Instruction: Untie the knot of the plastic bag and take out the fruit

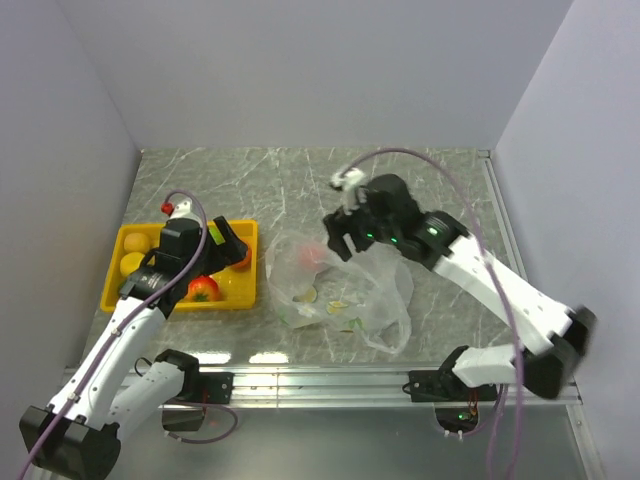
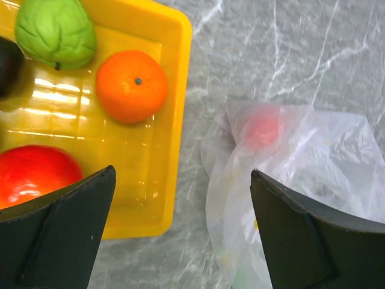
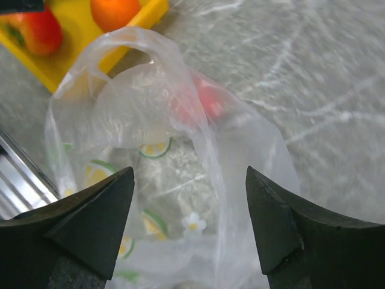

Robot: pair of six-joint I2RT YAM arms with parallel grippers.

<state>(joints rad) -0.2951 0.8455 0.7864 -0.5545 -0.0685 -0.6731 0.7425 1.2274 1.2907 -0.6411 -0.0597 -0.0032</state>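
Observation:
The clear plastic bag [image 1: 345, 300] lies crumpled and open at the table's middle, and a pink fruit [image 1: 310, 254] shows through its far left side. I see no knot; one handle strip [image 3: 150, 45] stands up as a loose loop. My right gripper [image 1: 340, 236] hovers open over the bag's far edge with nothing held, the bag [image 3: 180, 198] below its fingers and the pink fruit [image 3: 207, 99] ahead. My left gripper [image 2: 182, 180] is open and empty over the right rim of the yellow tray [image 2: 180, 72]. The tray holds a light green fruit [image 2: 55, 31], an orange [image 2: 131, 85], a red fruit [image 2: 33, 174] and a dark one [image 2: 7, 66].
Two yellow round fruits [image 1: 134, 252] sit at the tray's left end. A small red fitting sits on my left arm. White walls close in the table on three sides. A metal rail [image 1: 320, 385] runs along the near edge.

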